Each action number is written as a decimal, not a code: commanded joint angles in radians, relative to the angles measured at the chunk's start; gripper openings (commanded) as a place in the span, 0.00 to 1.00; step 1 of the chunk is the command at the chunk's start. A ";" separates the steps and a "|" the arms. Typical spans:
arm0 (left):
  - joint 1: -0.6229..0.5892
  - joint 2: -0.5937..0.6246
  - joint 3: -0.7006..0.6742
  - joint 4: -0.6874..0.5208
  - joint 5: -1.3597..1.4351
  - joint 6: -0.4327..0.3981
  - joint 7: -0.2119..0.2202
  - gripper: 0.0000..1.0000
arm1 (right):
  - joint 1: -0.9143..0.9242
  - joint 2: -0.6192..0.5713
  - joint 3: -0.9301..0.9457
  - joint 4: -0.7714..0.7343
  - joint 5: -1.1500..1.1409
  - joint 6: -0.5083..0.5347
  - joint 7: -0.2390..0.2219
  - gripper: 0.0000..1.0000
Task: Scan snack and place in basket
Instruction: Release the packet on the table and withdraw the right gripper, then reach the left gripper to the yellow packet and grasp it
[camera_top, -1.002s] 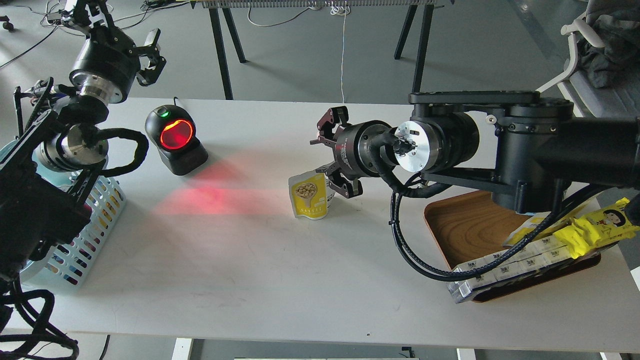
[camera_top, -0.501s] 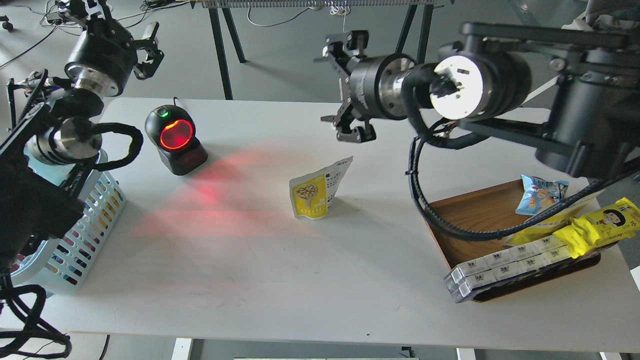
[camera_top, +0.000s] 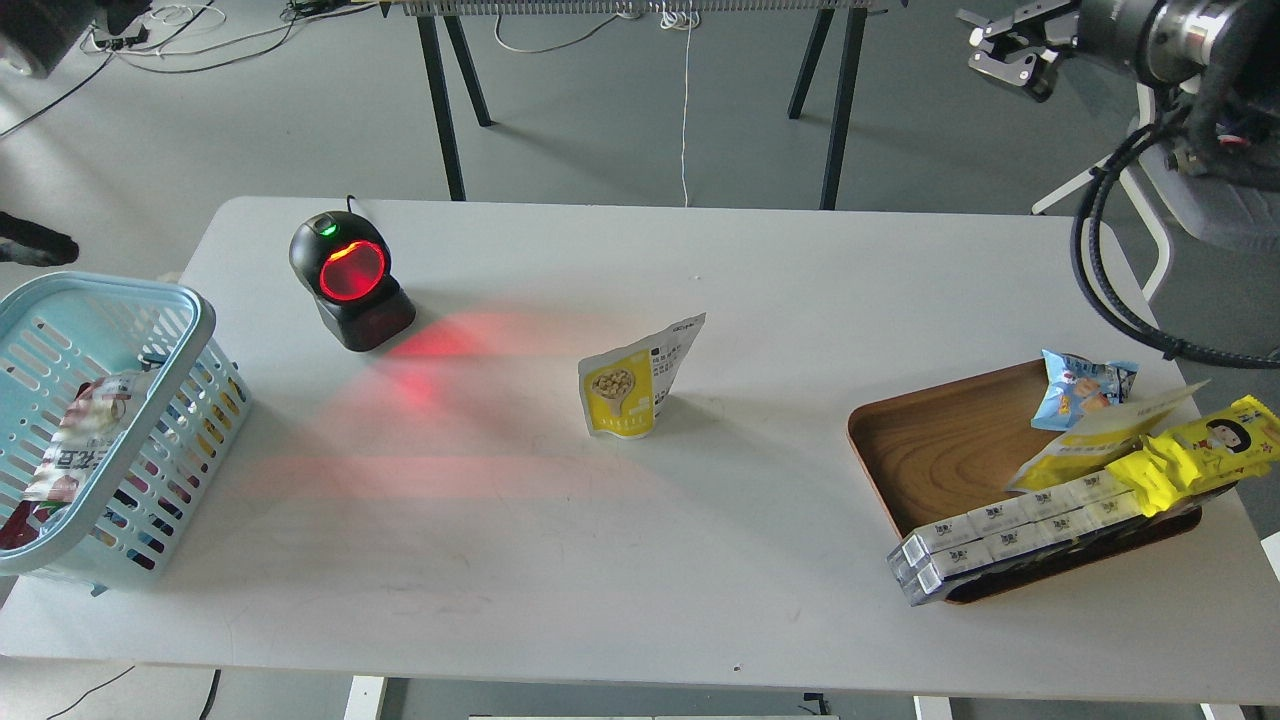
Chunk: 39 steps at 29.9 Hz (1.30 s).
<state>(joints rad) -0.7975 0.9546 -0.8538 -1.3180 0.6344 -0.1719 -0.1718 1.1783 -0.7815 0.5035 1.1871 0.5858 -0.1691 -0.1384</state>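
Observation:
The snack (camera_top: 630, 385), a yellow and white pouch picturing round beige pieces, stands upright alone near the middle of the white table. The light blue basket (camera_top: 120, 292) sits at the table's left edge and holds a red and white packet (camera_top: 78, 440). My right gripper (camera_top: 1008, 47) is high at the top right, far from the snack, open and empty. My left gripper is out of view; only dark bits of that arm show at the top left corner.
A black scanner (camera_top: 348, 275) with a glowing red window stands at the back left and casts red light across the table. A brown wooden tray (camera_top: 935, 450) at the right holds a blue packet (camera_top: 1085, 385), a yellow cartoon wrapper (camera_top: 1200, 445) and white boxes (camera_top: 1000, 530).
My right gripper rose and pulled back to the upper right. My left arm withdrew out of view, uncovering the basket. The snack stays standing.

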 joint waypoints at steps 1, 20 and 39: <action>0.012 0.145 0.091 -0.150 0.044 0.009 -0.003 1.00 | -0.126 0.016 0.072 -0.108 0.002 0.187 0.069 0.92; 0.029 0.043 0.343 -0.446 1.040 0.084 0.030 1.00 | -0.424 0.076 0.167 -0.225 0.005 0.609 0.168 0.96; 0.127 -0.384 0.386 -0.366 1.547 -0.146 0.354 0.98 | -0.431 0.128 0.161 -0.230 0.000 0.585 0.168 0.96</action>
<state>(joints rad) -0.6729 0.5761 -0.4691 -1.6987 2.1800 -0.2889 0.1824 0.7476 -0.6685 0.6628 0.9594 0.5861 0.4165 0.0292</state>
